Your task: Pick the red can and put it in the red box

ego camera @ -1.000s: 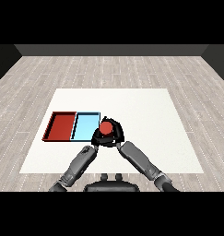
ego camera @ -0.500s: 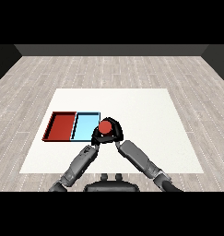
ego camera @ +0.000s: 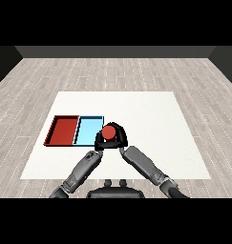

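At centre frame, the right hand (ego camera: 119,136) curls round the red can (ego camera: 108,132), which has drifted slightly left over the past second and now sits at the blue tray's (ego camera: 88,131) right edge. The left hand (ego camera: 100,144) sits just below the can; its fingers cannot be made out. The red tray (ego camera: 63,130), further left on the worktop (ego camera: 151,114), has yet to receive the can, so the carry appears under way.

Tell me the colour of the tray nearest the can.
Light blue: the tray just left of the red can, seen in the head view.
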Controlling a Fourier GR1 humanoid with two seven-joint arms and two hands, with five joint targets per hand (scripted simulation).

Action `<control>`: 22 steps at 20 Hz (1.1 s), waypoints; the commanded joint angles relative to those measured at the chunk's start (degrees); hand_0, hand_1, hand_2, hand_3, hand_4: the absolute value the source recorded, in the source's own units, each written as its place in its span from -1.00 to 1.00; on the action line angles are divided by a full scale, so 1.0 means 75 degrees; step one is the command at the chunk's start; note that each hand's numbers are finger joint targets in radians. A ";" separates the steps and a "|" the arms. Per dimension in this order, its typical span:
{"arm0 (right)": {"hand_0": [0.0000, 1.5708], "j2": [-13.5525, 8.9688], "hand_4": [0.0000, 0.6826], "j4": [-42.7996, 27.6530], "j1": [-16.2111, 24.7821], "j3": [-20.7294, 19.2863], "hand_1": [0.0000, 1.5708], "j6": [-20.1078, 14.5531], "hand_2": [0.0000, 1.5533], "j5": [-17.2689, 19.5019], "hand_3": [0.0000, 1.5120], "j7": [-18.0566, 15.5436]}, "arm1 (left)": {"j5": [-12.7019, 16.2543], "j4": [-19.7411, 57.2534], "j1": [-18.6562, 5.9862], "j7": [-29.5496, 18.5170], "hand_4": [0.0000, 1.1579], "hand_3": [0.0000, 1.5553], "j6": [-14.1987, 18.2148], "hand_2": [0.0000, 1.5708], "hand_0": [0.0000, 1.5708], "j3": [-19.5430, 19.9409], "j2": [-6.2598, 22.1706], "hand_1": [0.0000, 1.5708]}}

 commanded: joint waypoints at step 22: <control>-1.00 -0.0310 -1.00 -0.1358 0.0586 -0.1490 -1.00 0.0642 -1.00 0.1165 -1.00 0.0799 | -0.0752 -0.0230 0.0029 0.0671 0.97 0.92 -0.0258 1.00 1.00 0.0835 0.0091 1.00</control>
